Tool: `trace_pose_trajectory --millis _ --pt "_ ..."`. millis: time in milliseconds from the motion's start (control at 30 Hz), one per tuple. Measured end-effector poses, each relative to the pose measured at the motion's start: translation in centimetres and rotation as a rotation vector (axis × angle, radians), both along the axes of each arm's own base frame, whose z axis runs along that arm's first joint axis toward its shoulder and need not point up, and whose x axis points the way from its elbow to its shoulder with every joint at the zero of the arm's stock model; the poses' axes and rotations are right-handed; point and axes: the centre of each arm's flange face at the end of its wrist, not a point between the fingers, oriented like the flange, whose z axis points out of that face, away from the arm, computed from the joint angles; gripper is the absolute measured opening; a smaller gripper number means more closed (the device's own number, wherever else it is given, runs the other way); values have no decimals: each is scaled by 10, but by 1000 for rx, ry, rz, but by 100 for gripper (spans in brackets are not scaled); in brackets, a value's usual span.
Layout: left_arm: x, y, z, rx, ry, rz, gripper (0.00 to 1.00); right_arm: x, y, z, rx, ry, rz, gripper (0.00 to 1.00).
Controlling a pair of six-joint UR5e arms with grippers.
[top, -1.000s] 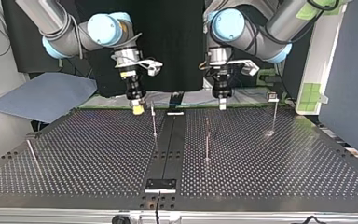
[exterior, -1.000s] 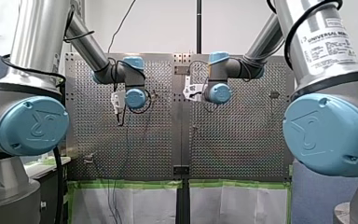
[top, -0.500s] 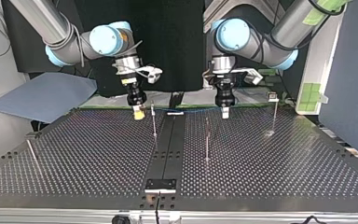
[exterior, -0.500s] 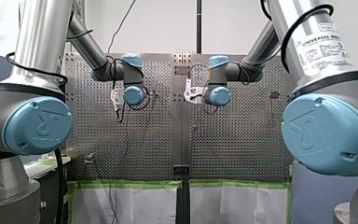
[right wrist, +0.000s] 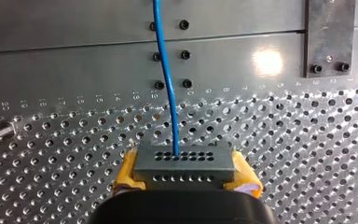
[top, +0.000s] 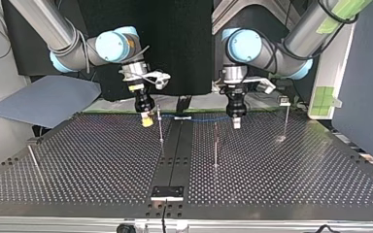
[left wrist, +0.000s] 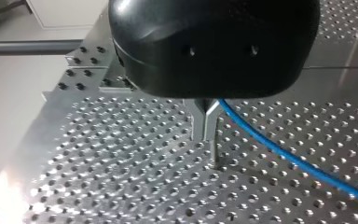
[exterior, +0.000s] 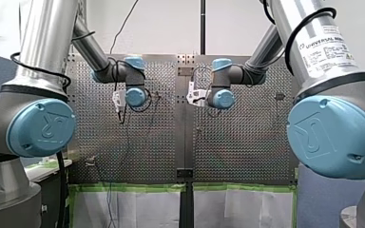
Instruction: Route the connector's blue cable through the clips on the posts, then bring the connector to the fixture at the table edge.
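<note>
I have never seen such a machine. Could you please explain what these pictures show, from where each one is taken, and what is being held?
These are two robot arms working at a metal table full of holes. One picture looks from behind the arms, one faces them from across the table, and two come from cameras on the wrists. Thin posts stand on the table, and a small fixture sits at its edge. My right tool, with yellow pads, holds a grey connector. A blue cable runs from it to my left tool, whose metal fingers are closed on it.
</note>
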Motion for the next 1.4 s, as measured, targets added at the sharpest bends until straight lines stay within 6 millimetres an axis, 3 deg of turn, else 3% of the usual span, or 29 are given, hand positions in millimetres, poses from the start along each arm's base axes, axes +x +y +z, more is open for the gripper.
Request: trace_pose_trajectory --millis 167,633,1067,1400 --pt "8 -1 -12 5 14 1 0 1 -1 2 0 0 1 0" --pt "32 -2 13 -10 -18 3 0 0 -8 7 -5 -3 -6 0" --pt "41 2 0 5 10 -14 0 2 -11 10 -6 -3 -6 0" --pt "51 12 4 -5 -1 -6 0 3 -13 10 -8 -6 -7 0"
